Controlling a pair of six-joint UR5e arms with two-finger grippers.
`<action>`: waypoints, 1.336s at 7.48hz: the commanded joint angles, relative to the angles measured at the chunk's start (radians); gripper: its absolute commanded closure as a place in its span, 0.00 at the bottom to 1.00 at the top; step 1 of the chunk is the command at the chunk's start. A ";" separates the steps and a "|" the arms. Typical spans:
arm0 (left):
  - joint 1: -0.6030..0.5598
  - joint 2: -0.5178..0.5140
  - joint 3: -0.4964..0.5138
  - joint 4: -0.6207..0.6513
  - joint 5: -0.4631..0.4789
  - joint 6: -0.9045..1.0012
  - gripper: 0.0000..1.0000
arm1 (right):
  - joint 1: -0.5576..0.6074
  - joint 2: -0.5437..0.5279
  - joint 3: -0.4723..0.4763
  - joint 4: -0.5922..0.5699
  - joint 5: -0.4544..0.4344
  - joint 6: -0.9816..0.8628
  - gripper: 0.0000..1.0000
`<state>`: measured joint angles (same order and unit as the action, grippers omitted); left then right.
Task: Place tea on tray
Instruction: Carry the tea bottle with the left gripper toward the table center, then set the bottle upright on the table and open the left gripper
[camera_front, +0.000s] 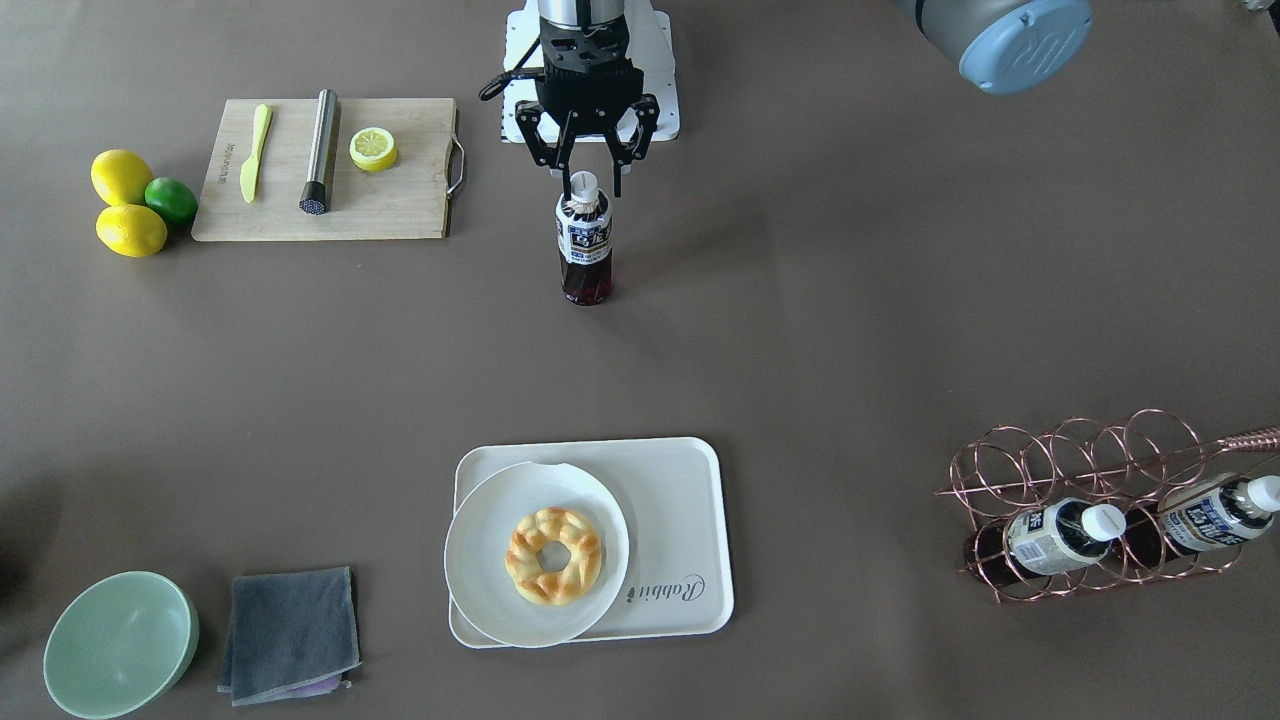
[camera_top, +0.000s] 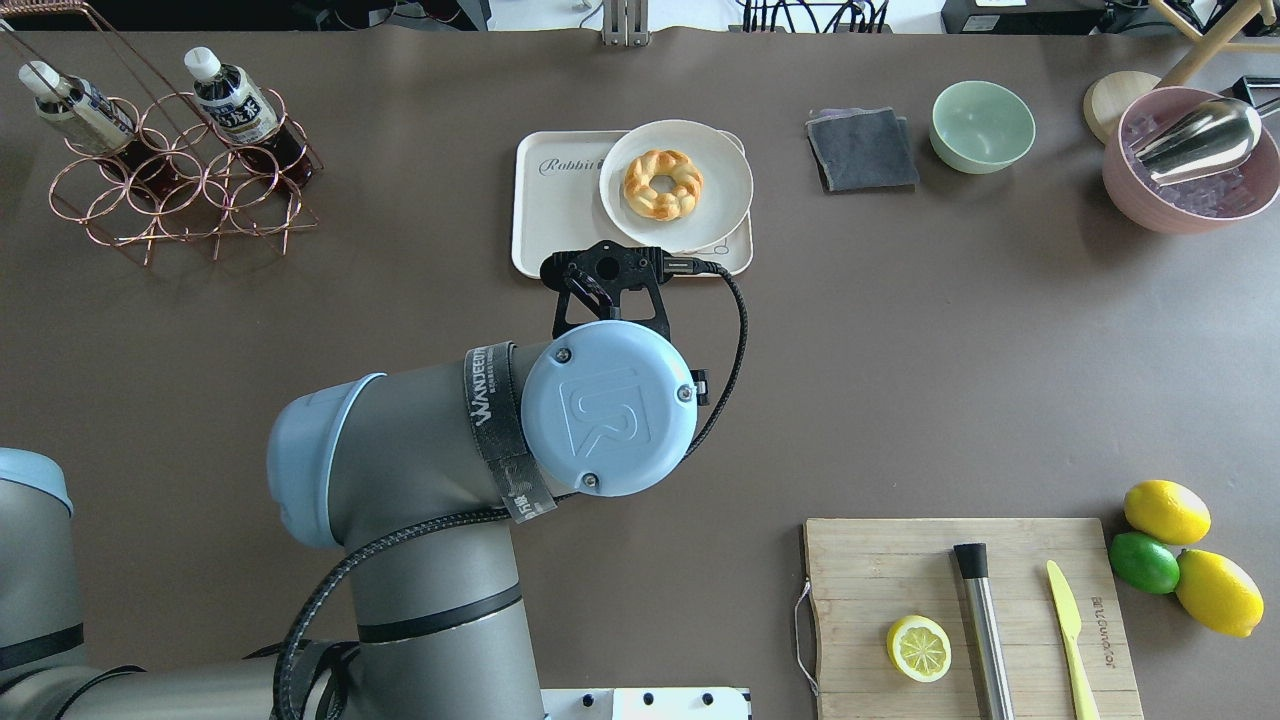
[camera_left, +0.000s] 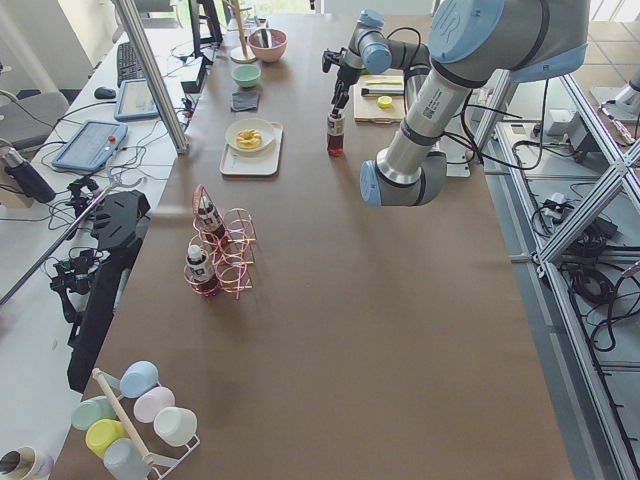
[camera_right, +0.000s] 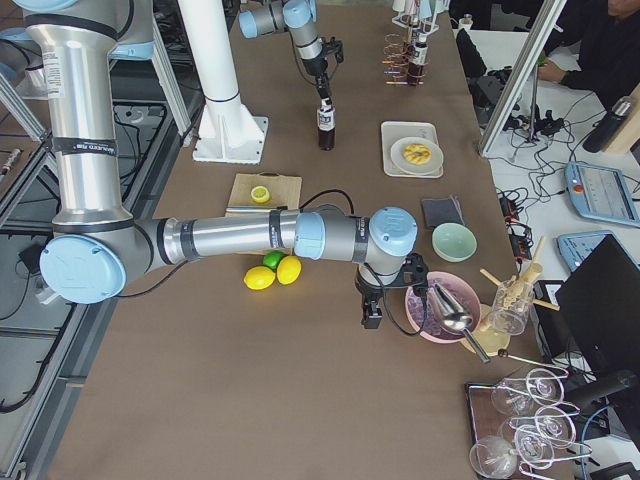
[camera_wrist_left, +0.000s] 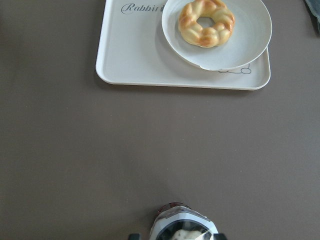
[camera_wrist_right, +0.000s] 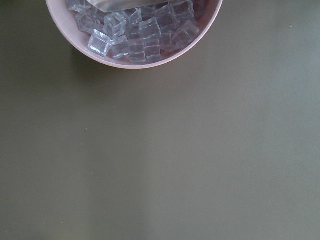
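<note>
a brown table (camera_front: 850, 350) fills the views. the left arm (camera_top: 420, 450) reaches over its middle. the cream tray (camera_front: 680, 500) lies at the far side, with a round plate (camera_front: 480, 560) overlapping one end. the tea (camera_front: 584, 250) stands upright on the bare table, well apart from the tray. the left gripper (camera_front: 590, 178) hangs over the bottle, jaws spread either side of its white cap, not clamped. the right gripper (camera_right: 372, 305) sits beside a pink bowl of ice (camera_right: 430, 310); its opening cannot be made out.
</note>
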<state>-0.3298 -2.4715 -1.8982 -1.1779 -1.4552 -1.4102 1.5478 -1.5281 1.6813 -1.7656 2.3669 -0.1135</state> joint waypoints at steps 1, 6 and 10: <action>-0.011 -0.003 -0.040 -0.016 -0.014 0.002 0.02 | 0.000 0.014 0.000 0.000 0.000 0.002 0.00; -0.175 0.079 -0.138 -0.012 -0.169 0.196 0.02 | -0.023 0.086 0.050 -0.005 0.077 0.165 0.00; -0.244 0.342 -0.185 -0.136 -0.105 0.167 0.02 | -0.170 0.108 0.176 0.000 0.081 0.380 0.00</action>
<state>-0.5629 -2.2482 -2.0884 -1.2338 -1.6129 -1.1715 1.4247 -1.4338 1.8252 -1.7662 2.4459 0.2223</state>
